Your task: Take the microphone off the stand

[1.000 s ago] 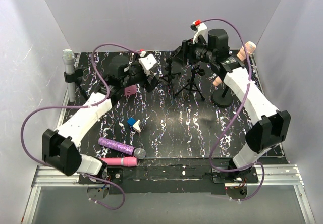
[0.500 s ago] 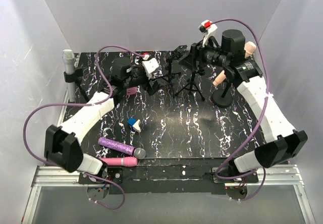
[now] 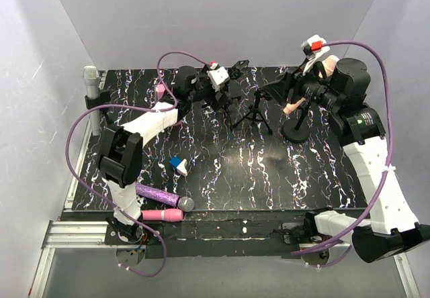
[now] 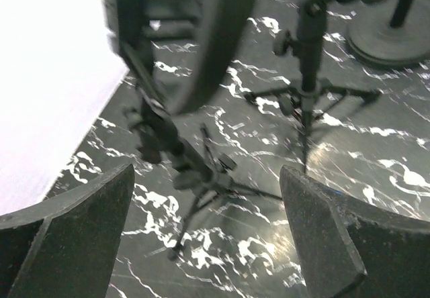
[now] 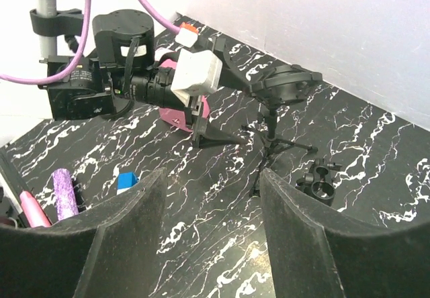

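- Left arm has been stretching away from the left side of the black white-veined tabletop [image 3: 222, 167] towards the back centre. The left gripper [image 4: 207, 177] is now hovering over a small black tripod [image 3: 254, 115], fingers spread wide and gripping nothing.
- Right arm has been swinging outward to the right and lifting. The right gripper [image 5: 211, 177] has drawn back from the centre and is now looking across the table from the right. Its fingers are standing partly apart with nothing between them.
- The peach-coloured microphone [image 3: 330, 64] is sitting slanted in the black round-based stand [image 3: 296, 131] at the back right, close under the right wrist and not gripped.
- A silver-grey microphone [image 3: 91, 80] is standing clipped upright at the far left edge, well apart from both grippers.
- A purple glitter microphone [image 3: 156, 193] and a smooth pink microphone [image 3: 161, 215] are lying side by side at the near left edge.
- Judgement: both arms are repositioning, with no grasp under way. The right gripper is pointing away from the peach microphone, and the removal itself is not yet begun.
- Writing: none is readable. A small mark is showing on the right arm's upper link, too small to make out. No brand is legible on any microphone or stand.
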